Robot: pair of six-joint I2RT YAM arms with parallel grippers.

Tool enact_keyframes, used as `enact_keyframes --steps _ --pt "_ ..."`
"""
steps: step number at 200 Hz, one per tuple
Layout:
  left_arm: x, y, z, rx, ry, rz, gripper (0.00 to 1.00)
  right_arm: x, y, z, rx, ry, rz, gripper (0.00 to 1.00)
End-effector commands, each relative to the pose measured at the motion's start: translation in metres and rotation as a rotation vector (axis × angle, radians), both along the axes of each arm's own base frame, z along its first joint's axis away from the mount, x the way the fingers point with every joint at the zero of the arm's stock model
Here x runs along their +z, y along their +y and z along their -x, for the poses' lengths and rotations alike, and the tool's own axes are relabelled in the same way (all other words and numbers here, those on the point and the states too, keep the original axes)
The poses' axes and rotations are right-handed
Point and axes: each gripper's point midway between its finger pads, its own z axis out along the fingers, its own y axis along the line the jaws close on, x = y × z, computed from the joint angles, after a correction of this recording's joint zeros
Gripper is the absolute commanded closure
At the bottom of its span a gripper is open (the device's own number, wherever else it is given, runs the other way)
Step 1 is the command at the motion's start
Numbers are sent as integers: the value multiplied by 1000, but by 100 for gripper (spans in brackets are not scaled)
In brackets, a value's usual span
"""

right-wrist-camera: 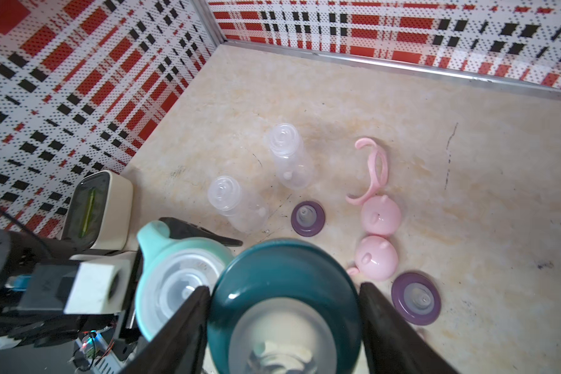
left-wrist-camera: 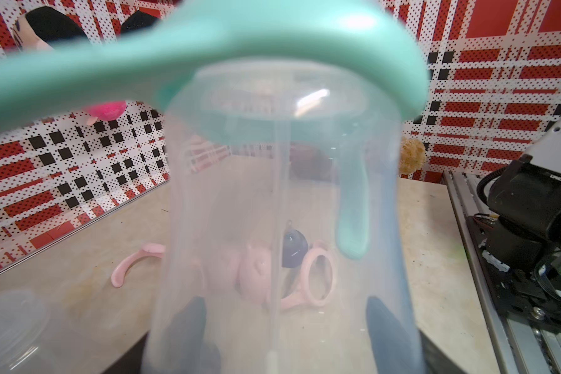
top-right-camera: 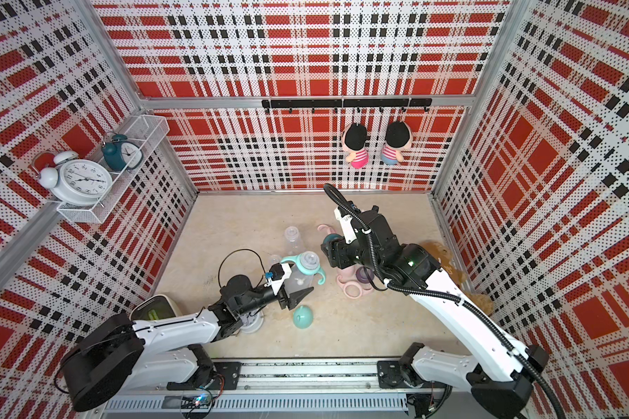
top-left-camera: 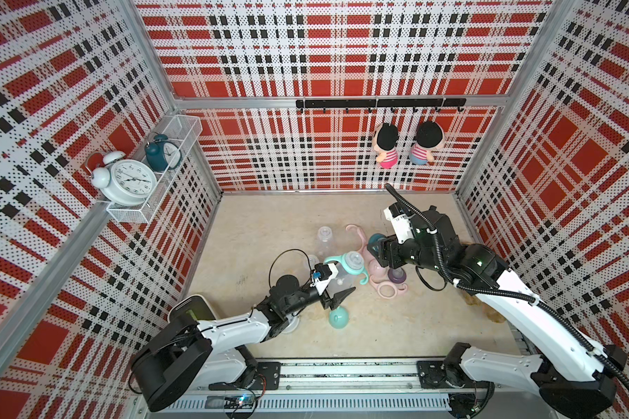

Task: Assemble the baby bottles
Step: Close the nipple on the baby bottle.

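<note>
Beige marbled tabletop [top-left-camera: 269, 225] boxed by red plaid walls [top-left-camera: 342, 54]. Mid-table, left gripper [left-wrist-camera: 285, 311] clamped tight on clear bottle [top-left-camera: 344, 279] with teal handled ring [left-wrist-camera: 272, 39] at neck. At bottle's 1 o'clock, right gripper [right-wrist-camera: 285, 289] pinching dark teal nipple collar [right-wrist-camera: 282, 265]. Teal dome cap [top-left-camera: 338, 318] at 6 o'clock, pink dome caps [right-wrist-camera: 381, 215] at 3.

We log the bottle [left-wrist-camera: 279, 210] as clear, smooth plastic; the teal handle ring [left-wrist-camera: 272, 42] as matt plastic. We find the dark teal collar [right-wrist-camera: 285, 278] and pink dome caps [right-wrist-camera: 380, 215] glossy, the tabletop [right-wrist-camera: 402, 107] smooth, scuffed.
</note>
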Motion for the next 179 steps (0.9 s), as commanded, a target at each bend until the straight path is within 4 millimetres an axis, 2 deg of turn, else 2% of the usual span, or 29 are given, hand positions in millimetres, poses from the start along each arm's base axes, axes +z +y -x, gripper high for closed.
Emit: enact_keyframes --steps 1,43,77,179 --pt "14 -7 0 -8 -55 16 100 6 16 12 138 24 -2 44" --pt "15 -10 1 -14 -66 10 100 0 33 17 231 82 1 44" --pt "15 -11 0 -14 -72 7 100 -13 36 22 268 134 31 44" --pt "18 -8 -1 12 -100 2 100 -30 48 31 360 208 33 44"
